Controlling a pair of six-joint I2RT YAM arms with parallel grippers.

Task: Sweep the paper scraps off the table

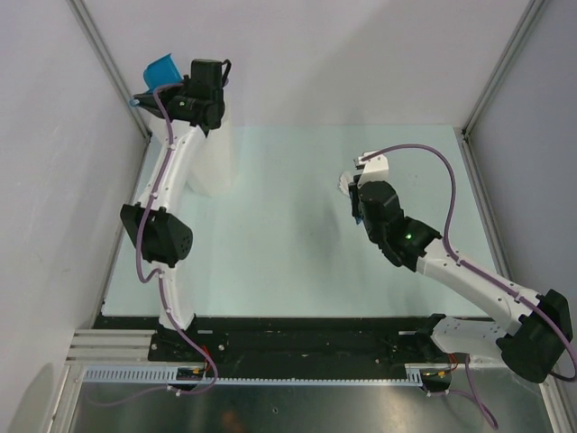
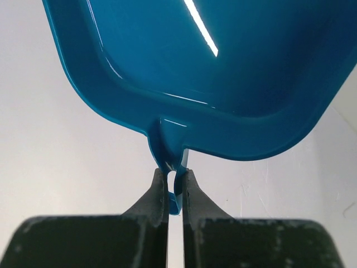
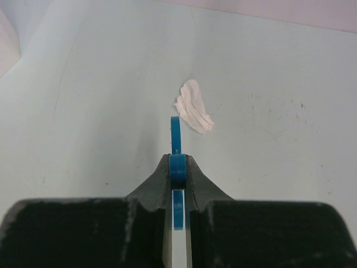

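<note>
My left gripper [image 1: 173,88] is raised at the far left, above the tall white bin [image 1: 215,167]. It is shut on the handle tab of the blue dustpan [image 1: 162,70], whose underside fills the left wrist view [image 2: 212,67] above the gripper [image 2: 175,173]. My right gripper [image 1: 356,200] hangs over the mint-green table [image 1: 297,262], shut on a thin blue tool handle [image 3: 176,167]. A small white streaked tuft [image 3: 193,106] lies just past the handle's tip; I cannot tell whether it is bristles or a paper scrap. It also shows in the top view [image 1: 346,184]. No other paper scraps show.
Grey walls with metal posts close in the table on the left, far and right sides. The bin stands at the table's far left corner, and its edge shows in the right wrist view [image 3: 6,39]. The arm bases and a black rail line the near edge [image 1: 297,338].
</note>
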